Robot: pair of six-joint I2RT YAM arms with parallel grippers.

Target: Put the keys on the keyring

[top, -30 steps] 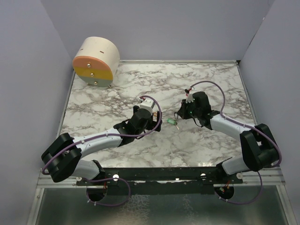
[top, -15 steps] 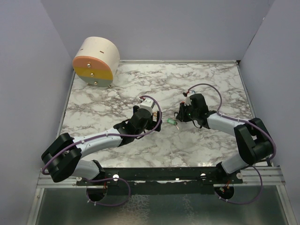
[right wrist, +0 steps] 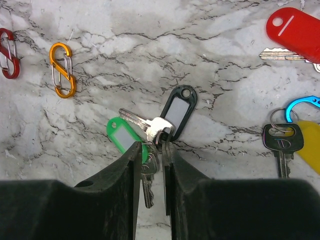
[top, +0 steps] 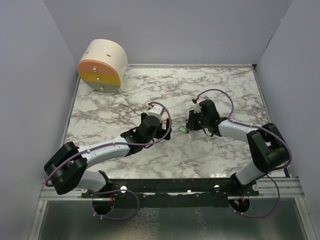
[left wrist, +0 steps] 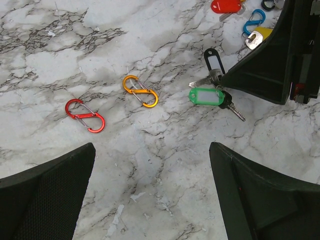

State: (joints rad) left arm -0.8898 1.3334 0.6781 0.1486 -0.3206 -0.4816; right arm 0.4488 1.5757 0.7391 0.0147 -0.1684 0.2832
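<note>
Keys check: the green-tagged key [right wrist: 122, 137] and black-tagged key [right wrist: 177, 107] lie bunched together on the desk [right wrist: 125, 45]. My right fingers [right wrist: 117, 192] sit right over them, parted just a crack, straddling their joined ends. My left fingers [left wrist: 45, 190] hover nearby, spread wide open.

A white marble desk [top: 125, 100] with grey veins is being occupied at its far left corner by a round wooden drum [top: 102, 65]. Near the middle, an orange clip [left wrist: 140, 91] and a red clip [left wrist: 85, 115] are lying near each other but apart. A green-tagged key [left wrist: 206, 97] and a black-tagged key [left wrist: 213, 60] are lying touching, with a red-tagged key [right wrist: 292, 32], a blue clip [right wrist: 305, 107] and a yellow tag [right wrist: 310, 150] close by.
</note>
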